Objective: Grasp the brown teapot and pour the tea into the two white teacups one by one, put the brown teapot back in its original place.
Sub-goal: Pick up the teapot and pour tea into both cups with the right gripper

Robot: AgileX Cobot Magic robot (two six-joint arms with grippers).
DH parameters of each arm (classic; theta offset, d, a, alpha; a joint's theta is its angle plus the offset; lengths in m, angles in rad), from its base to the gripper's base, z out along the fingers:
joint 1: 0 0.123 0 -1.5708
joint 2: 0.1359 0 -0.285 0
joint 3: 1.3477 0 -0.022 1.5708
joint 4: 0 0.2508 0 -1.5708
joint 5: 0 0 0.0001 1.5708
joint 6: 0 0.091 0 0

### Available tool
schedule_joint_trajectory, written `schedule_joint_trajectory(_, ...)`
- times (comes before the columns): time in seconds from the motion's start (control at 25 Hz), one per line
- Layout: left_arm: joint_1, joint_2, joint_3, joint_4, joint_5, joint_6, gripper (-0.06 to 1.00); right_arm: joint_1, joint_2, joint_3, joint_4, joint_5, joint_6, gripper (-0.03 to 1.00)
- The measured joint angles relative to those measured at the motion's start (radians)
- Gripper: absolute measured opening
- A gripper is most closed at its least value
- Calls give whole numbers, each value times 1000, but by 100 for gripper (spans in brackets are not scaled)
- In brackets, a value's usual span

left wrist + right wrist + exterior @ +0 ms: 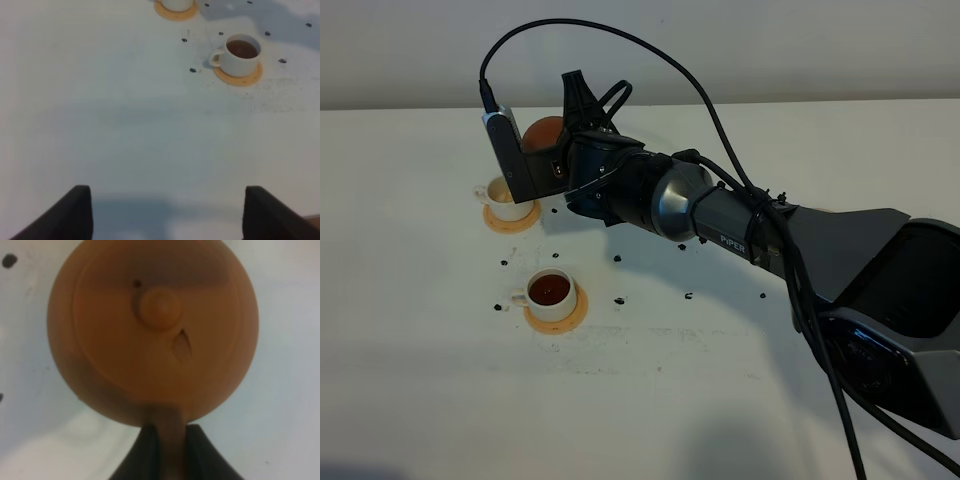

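The brown teapot (150, 335) is held off the white tabletop (440, 380) by the right hand (167, 447). The dark fingers (200, 460) are pressed together on its loop handle (167, 422), pinching it. Its knobbed lid (160, 307) faces the wrist camera. Whether the pot is level or tipped cannot be told.

Just beside the teapot and below it stands the first white teacup (503, 193) on an orange-tan coaster (512, 220). The arm's camera housing partly covers it, so its contents are unclear. Farther from the teapot, toward the front of the tabletop, the second white teacup (551, 293) sits on its own coaster (560, 316). It is filled with dark reddish-brown tea, and its handle points away from the arm. Small dark specks (618, 300) lie scattered on the tabletop around both cups, beneath and beyond the teapot.

The left hand (167, 215) hangs over bare tabletop with its fingers spread wide and nothing between them. It is well apart from the cups, and its place relative to the teapot cannot be told.
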Motion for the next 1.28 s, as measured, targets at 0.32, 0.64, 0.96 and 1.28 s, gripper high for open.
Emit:
schedule_joint_trajectory(0.32, 0, 0, 0, 1, 0, 0, 60, 0, 0, 0, -36, -7, 0, 10)
schedule_joint_trajectory(0.64, 0, 0, 0, 1, 0, 0, 60, 0, 0, 0, -64, -47, -2, 10)
schedule_joint_trajectory(0.96, 0, 0, 0, 1, 0, 0, 60, 0, 0, 0, -90, -54, -1, 10)
schedule_joint_trajectory(1.28, 0, 0, 0, 1, 0, 0, 60, 0, 0, 0, -119, -55, 0, 10)
